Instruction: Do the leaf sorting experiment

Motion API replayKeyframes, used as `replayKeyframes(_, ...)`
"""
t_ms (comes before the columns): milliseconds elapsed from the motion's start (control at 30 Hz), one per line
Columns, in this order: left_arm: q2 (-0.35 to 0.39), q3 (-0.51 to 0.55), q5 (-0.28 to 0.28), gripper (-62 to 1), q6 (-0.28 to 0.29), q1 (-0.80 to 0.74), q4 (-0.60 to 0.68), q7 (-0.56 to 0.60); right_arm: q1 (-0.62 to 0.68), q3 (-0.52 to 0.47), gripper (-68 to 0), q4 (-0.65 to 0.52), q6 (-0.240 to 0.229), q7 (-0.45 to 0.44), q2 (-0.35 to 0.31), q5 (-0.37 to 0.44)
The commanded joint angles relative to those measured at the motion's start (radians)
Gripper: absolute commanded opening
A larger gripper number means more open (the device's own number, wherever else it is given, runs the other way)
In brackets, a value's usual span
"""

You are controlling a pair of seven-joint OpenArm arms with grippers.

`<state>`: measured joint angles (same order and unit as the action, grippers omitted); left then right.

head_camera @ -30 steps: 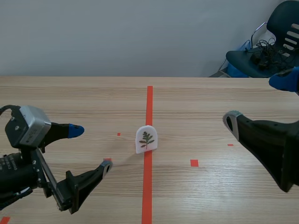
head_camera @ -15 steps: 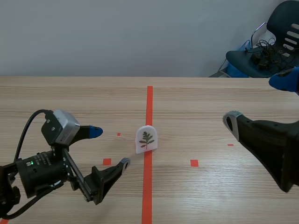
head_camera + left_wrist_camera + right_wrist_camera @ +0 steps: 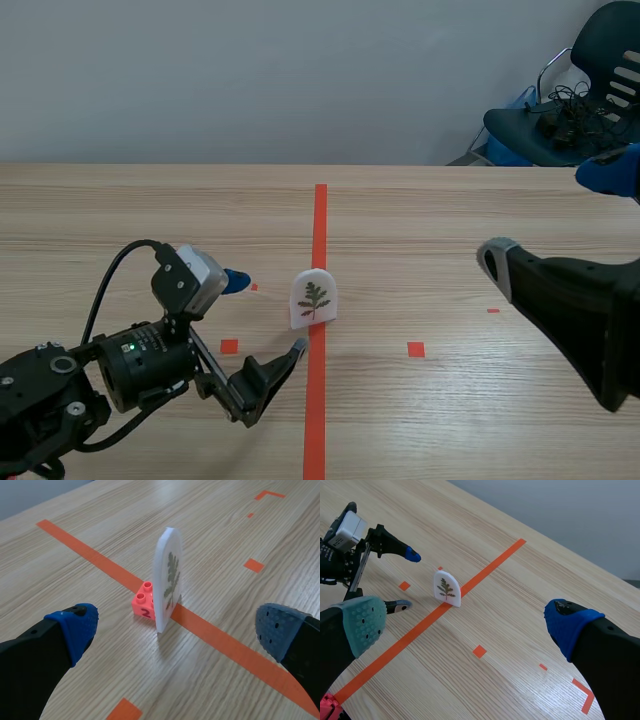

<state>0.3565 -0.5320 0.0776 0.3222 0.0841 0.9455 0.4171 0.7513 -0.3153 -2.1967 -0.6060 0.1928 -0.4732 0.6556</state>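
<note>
The leaf card (image 3: pixel 313 298) is being propped upright on the tape line (image 3: pixel 320 215) by a red brick (image 3: pixel 142 604), just ahead of the left gripper (image 3: pixel 267 314), between its spread fingers and untouched. The right gripper (image 3: pixel 467 625) is being held with fingers apart, well away.

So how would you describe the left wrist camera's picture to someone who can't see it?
A white arch-topped card printed with a green leaf stands upright on a wooden table, with a small red brick marked 2 at its base. It sits on an orange tape line, just ahead of the open left gripper and its two blue-padded fingers.
</note>
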Motion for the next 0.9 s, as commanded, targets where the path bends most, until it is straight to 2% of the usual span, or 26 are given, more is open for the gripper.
replayKeyframes(0,-0.013,0.002,0.006,1.4,0.001,0.026,0.000,0.025,0.000,-0.013,0.4,-0.015,0.004,-0.012,0.003,0.011)
replayKeyframes(233,-0.058,-0.033,0.005,1.4,0.001,0.082,-0.075,0.039,0.000,-0.013,0.4,-0.015,0.004,-0.012,0.003,0.011)
replayKeyframes(333,-0.083,-0.054,-0.012,1.4,0.001,0.103,-0.102,0.039,0.000,-0.013,0.4,-0.015,0.004,-0.012,0.003,0.011)
replayKeyframes(467,-0.120,-0.079,-0.023,1.4,-0.045,0.128,-0.144,0.039,0.000,-0.013,0.4,-0.015,0.004,-0.012,0.003,0.011)
replayKeyframes(533,-0.132,-0.088,-0.023,1.4,-0.050,0.143,-0.172,0.040,0.000,-0.013,0.4,-0.015,0.004,-0.012,0.003,0.011)
replayKeyframes(800,-0.145,-0.125,-0.023,1.4,-0.051,0.185,-0.249,0.054,-0.001,-0.013,0.4,-0.015,0.003,-0.012,0.003,0.011)
replayKeyframes(867,-0.146,-0.131,-0.023,-0.5,-0.051,0.186,-0.249,0.058,-0.001,-0.013,0.4,-0.015,0.003,-0.012,0.003,0.011)
